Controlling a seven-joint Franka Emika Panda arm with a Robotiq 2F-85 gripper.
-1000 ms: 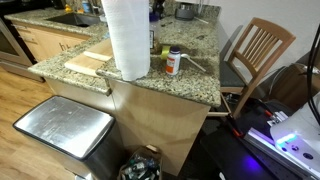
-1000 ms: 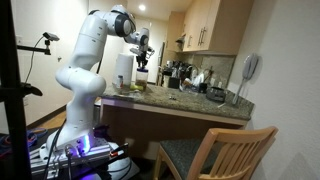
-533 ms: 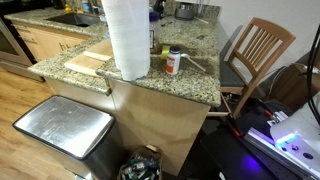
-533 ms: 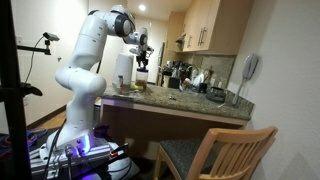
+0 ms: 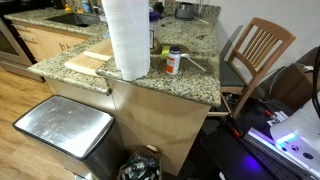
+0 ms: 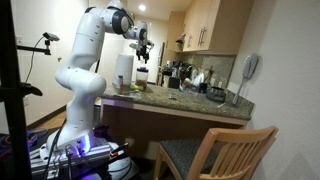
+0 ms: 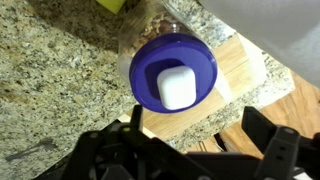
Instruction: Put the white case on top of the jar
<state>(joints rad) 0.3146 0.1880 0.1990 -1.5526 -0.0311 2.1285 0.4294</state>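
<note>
The white case (image 7: 177, 87) rests on the purple cap (image 7: 150, 62) of the jar (image 7: 128, 48) — the gripper (image 7: 190, 128), spread wide and empty, could clip it off when retreating.

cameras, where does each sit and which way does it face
An exterior view: high off the counter's corner, looking down at the jar and paper towel roll; only the arm's base shows, at the right edge.
An exterior view: across the room, side-on to the counter; the whole arm and pincer show.
Wrist view: straight down on the white case on the jar's cap; open pincer at bottom.
Shared: both exterior views show the paper towel roll.
</note>
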